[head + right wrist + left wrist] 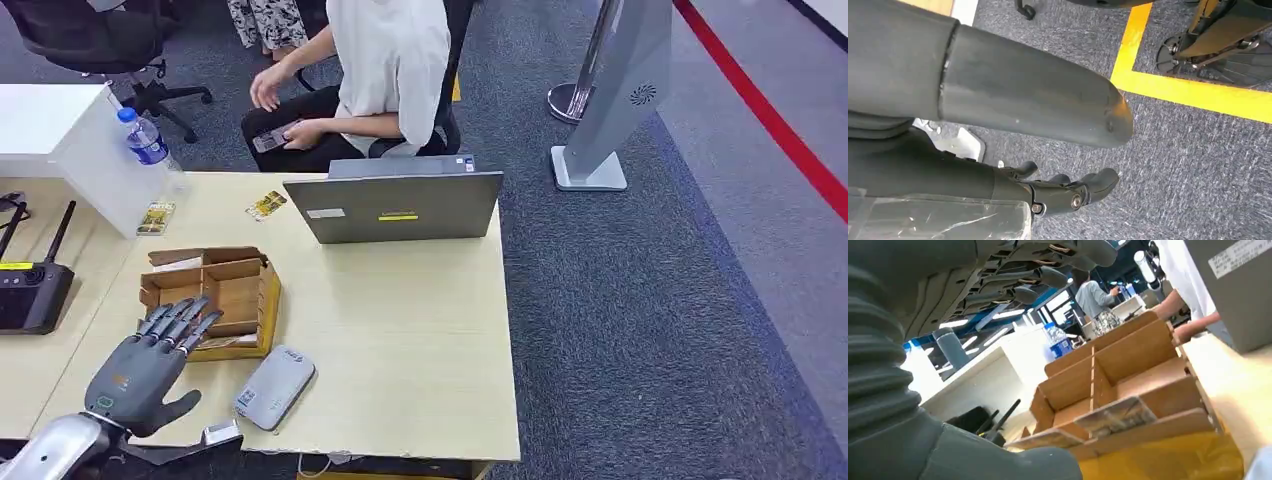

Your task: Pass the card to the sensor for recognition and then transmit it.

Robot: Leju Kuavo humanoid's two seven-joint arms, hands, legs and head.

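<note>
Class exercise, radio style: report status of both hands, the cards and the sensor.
Left hand open, fingers over the cardboard box. Right hand empty, hanging over the carpet. Card in box, ungrasped. Grey sensor beside the box, nothing blocking.

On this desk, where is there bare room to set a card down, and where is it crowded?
Free: the wide bare stretch of desk between the laptop, the cardboard box and the right edge. Crowded: the near-left corner, where the left robot hand hovers by the box beside the grey sensor.
</note>
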